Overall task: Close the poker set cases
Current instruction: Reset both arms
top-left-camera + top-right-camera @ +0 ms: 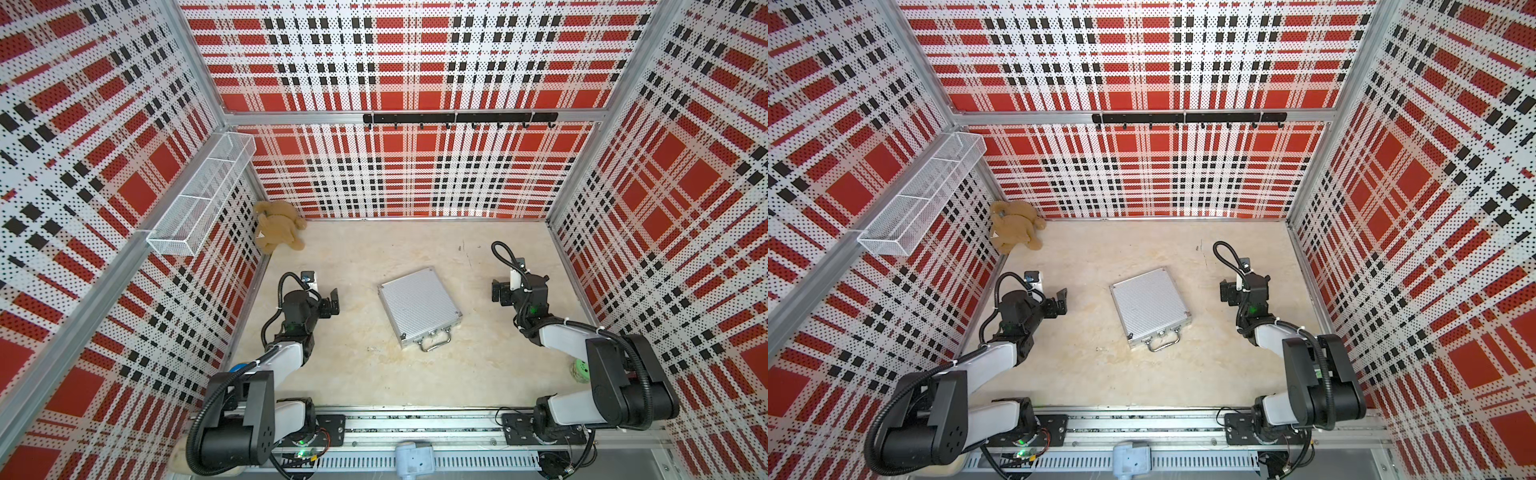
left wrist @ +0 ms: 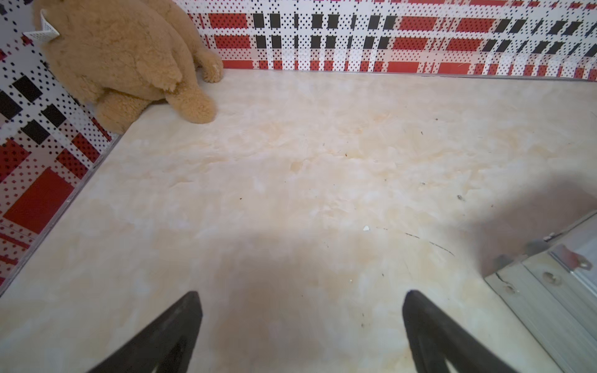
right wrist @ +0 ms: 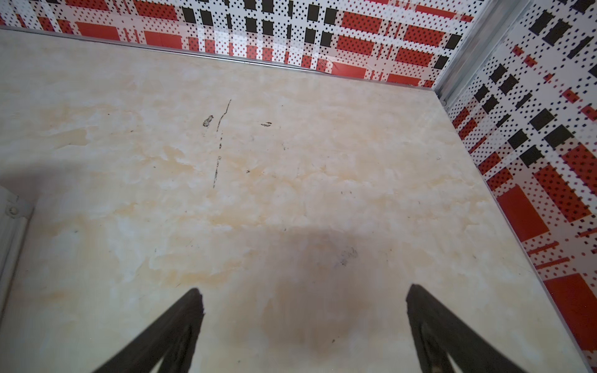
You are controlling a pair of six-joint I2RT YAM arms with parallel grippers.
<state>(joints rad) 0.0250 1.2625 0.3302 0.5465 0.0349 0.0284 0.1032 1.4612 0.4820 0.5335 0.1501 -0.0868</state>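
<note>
While the left gripper (image 1: 333,302) and right gripper (image 1: 497,292) hover with jaws spread wide, empty, the shut silver poker case (image 1: 419,305) lies flat between them, touching neither.

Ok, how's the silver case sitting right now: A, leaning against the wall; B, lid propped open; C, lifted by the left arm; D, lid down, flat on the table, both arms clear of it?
D: in both top views the silver case lies flat, lid down, with the left gripper and right gripper apart from it, holding nothing.
</note>
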